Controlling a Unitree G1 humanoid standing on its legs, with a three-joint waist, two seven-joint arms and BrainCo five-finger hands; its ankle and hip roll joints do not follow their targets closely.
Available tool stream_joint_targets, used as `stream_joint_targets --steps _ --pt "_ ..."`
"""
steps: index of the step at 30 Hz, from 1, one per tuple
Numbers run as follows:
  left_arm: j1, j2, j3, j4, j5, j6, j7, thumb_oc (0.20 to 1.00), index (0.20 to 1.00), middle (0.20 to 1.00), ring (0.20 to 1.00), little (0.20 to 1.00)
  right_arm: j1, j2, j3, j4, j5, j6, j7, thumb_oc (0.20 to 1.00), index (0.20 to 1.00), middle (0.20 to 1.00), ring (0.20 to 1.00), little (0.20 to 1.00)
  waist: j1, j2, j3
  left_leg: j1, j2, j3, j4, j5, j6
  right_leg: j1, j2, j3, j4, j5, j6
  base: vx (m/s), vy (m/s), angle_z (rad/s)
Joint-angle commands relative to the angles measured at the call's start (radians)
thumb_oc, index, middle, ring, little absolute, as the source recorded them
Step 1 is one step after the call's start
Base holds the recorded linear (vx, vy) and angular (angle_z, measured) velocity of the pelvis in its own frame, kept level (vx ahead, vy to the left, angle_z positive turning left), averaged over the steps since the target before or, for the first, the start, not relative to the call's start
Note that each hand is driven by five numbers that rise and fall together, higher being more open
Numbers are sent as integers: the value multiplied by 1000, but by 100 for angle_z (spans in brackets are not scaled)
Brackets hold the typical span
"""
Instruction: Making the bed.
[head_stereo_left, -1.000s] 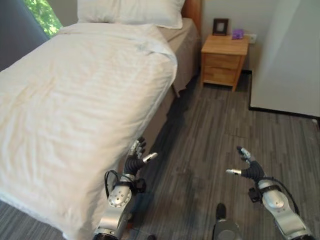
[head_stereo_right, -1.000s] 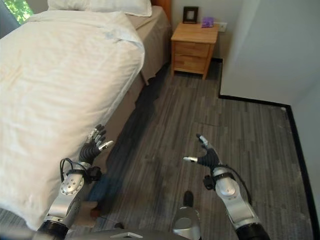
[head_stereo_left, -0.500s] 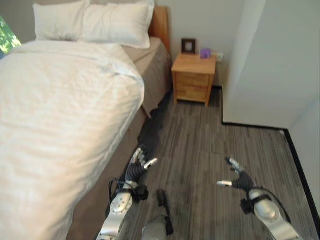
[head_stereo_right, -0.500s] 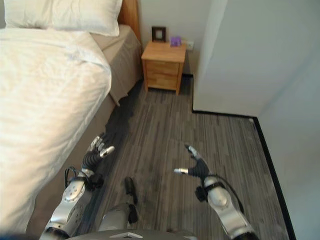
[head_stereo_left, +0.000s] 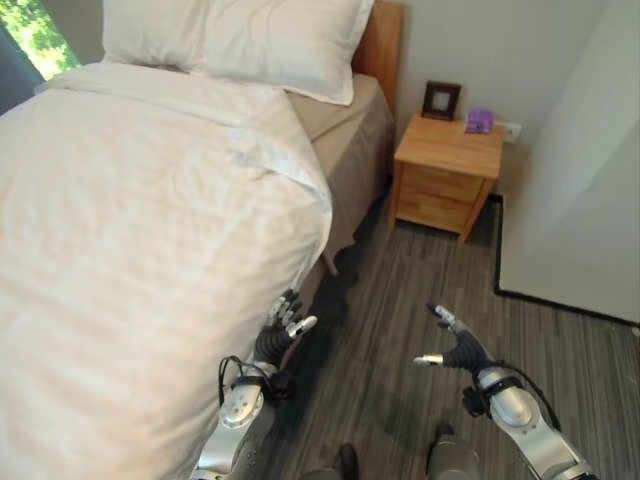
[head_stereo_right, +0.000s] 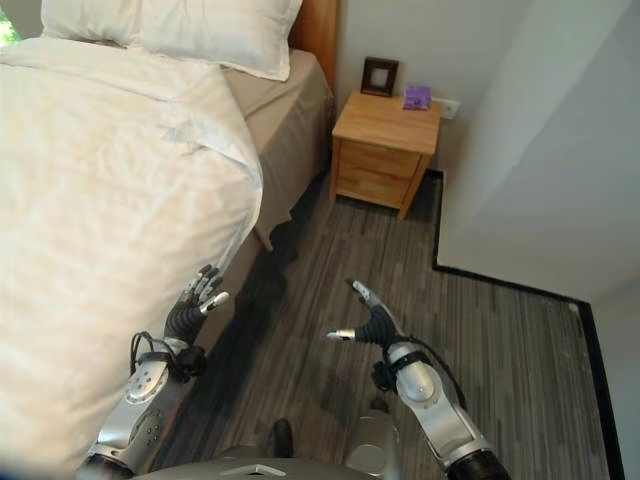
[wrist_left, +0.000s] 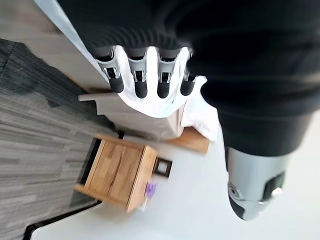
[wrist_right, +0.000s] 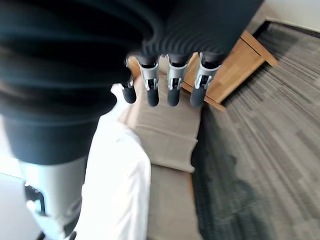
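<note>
Bed (head_stereo_left: 340, 150) is seen at the robot's left, running away toward a wooden headboard (head_stereo_left: 383, 40). A white duvet (head_stereo_left: 130, 230) is spread over most of it and hangs down the near side. At the head end a strip of tan sheet (head_stereo_left: 345, 125) is left bare on the near side, but the duvet's top edge reaches the two pillows (head_stereo_left: 240, 35), which lie against the headboard. The duvet's upper corner (head_stereo_left: 300, 175) is rumpled and sits slightly askew.

Judged progress: the cover is largely laid out, so the bulk of the work appears done. What seems left is the squaring of the top edge and the smoothing of that corner. The far side of the bed is out of sight, so its state cannot be told.

Left hand (head_stereo_left: 280, 330) is held just beside the duvet's hanging edge, low, over the floor (head_stereo_left: 420, 300). Its fingers are extended and lightly spread; nothing is grasped, and contact with the cloth cannot be confirmed.

Right hand (head_stereo_left: 455, 350) is held over the floor, well apart from the bed. Its fingers are loosely extended, thumb out, and nothing is held.

A nightstand (head_stereo_left: 445, 170) stands beside the headboard, carrying a small frame (head_stereo_left: 440, 100) and a purple object (head_stereo_left: 478, 120).
</note>
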Motion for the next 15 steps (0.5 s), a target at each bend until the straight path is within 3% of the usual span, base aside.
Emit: stream_joint_targets --steps 1,5,7,8,9,11,12,13,14,15 --pt "-61 19 5 -28 -10 -41 -23 1000 1000 1000 1000 1000 -78 -1 -46 -17 -23 -18 -10 1000 1000 1000 1000 1000 -49 -11 7 99 72 82 -15 -31 -121 86 55 -13 -182 143 24 410 -87 56" --pt "-96 1 6 -1 -5 -44 -36 1000 1000 1000 1000 1000 -61 -6 -57 -15 -26 -14 -6 1000 1000 1000 1000 1000 -90 -9 5 198 78 59 -15 -108 -142 27 67 -55 -197 178 25 556 -203 32" --pt "-88 -7 -3 -1 2 -47 -39 1000 1000 1000 1000 1000 -32 -7 -67 -12 -17 -17 -1 1000 1000 1000 1000 1000 -108 0 -4 253 101 45 -6 -80 -165 61 86 -70 -187 200 5 556 -301 61" --pt "-113 -24 -15 16 -10 -45 -27 1000 1000 1000 1000 1000 -40 -16 -67 21 2 -19 -9 1000 1000 1000 1000 1000 -113 11 2 185 148 68 194 29 -214 122 111 -92 -192 192 -24 208 -160 70" --pt "-114 -24 -15 17 -10 -45 -27 1000 1000 1000 1000 1000 -40 -16 -67 22 2 -20 -9 1000 1000 1000 1000 1000 -115 12 2 178 150 65 204 25 -216 121 111 -94 -192 191 -25 308 -269 54" --pt "-130 -19 -23 0 -35 -47 -25 1000 1000 1000 1000 1000 -54 -35 -74 5 34 -34 -20 1000 1000 1000 1000 1000 -98 -3 31 22 186 54 552 165 -261 187 131 -97 -197 164 -78 209 -244 18" --pt "-130 -18 -23 0 -35 -47 -25 1000 1000 1000 1000 1000 -54 -35 -75 5 34 -34 -20 1000 1000 1000 1000 1000 -101 -7 29 16 181 51 552 169 -260 183 126 -99 -197 166 -78 385 -326 -44" --pt "-127 -11 -29 -12 -35 -48 -30 1000 1000 1000 1000 1000 -63 -50 -73 -1 55 -33 -23 1000 1000 1000 1000 1000 -64 -39 50 -74 174 48 738 212 -248 241 134 -82 -197 126 -116 698 -291 -60" --pt "-115 -15 -22 -14 -45 -39 -16 1000 1000 1000 1000 1000 -79 -56 -55 31 40 -16 -28 1000 1000 1000 1000 1000 -14 -67 67 -208 238 84 756 184 -214 310 153 -34 -197 67 -134 879 -281 -49" --pt "-106 -14 -14 -20 -48 -38 -16 1000 1000 1000 1000 1000 -81 -55 -56 25 38 -17 -28 1000 1000 1000 1000 1000 3 -64 68 -235 254 87 687 174 -204 340 169 -16 -197 42 -133 593 -87 -64"
